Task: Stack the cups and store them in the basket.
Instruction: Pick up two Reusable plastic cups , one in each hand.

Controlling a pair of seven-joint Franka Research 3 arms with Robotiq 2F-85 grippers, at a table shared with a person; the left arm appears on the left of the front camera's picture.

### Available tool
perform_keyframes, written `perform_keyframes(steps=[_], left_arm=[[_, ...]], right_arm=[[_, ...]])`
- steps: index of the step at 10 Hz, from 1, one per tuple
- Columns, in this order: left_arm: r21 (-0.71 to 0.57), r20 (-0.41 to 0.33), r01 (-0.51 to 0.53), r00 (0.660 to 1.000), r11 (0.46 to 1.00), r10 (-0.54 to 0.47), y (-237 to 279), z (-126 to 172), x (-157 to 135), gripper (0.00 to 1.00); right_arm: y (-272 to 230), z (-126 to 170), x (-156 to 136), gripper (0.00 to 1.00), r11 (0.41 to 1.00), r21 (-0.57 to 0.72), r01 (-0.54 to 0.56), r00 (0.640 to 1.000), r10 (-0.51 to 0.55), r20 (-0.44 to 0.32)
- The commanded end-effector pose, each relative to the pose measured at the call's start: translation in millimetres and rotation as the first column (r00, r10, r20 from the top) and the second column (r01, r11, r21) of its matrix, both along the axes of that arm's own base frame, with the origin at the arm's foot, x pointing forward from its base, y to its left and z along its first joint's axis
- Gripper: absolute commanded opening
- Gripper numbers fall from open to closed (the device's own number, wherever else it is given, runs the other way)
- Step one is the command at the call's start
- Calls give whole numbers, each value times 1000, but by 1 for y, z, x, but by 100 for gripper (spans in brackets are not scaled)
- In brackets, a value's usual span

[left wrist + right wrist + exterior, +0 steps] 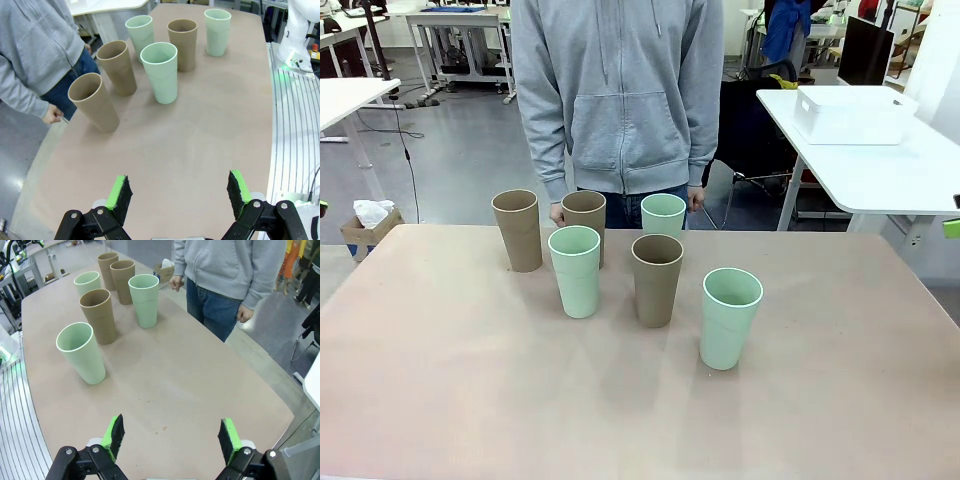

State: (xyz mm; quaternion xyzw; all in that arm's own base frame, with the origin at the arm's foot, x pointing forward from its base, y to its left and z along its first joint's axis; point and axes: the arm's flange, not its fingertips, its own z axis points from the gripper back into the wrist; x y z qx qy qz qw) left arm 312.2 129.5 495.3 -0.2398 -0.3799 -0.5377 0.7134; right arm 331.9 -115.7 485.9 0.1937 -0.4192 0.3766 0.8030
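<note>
the step in hand, as i judge it, is the first pick, since none of the cups is nested yet. the right gripper (pixel 171 434) would do best to pinch the wall of the nearest mint cup (pixel 81 352) just under its rim, one finger inside and one outside. it should then lift straight up before carrying the cup over a neighbour, because the cups are tall and would likely tip if nudged. the left gripper (pixel 179 187) has the end tan cup (pixel 95 102) closest to it.

both pairs of green-padded fingers stand wide apart. they hold nothing and touch nothing, hanging over bare table (pixel 470 400). all six cups stand upright and separate in a loose cluster toward the far edge. the basket (pixel 850 115) sits on a white side table (pixel 920 170), well apart from them.
</note>
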Motion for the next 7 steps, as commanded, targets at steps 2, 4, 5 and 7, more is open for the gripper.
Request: perform_keyframes(steps=[2, 4, 5, 7], left_arm=[[0, 0, 0, 1000, 1000, 0, 0, 0, 0, 100], [-25, -53, 97, 994, 995, -98, -3, -2, 53, 100], [-39, -70, 130, 989, 991, -132, -5, -4, 76, 100], [-75, -59, 202, 977, 977, -207, -8, -23, 122, 100]], right_arm=[[0, 0, 0, 100, 1000, 0, 0, 1000, 0, 0], [22, -15, 40, 100, 988, 8, -154, 987, 155, -42], [34, -26, 65, 100, 975, 28, -219, 974, 221, -55], [53, -68, 98, 100, 948, 82, -307, 947, 312, -71]])
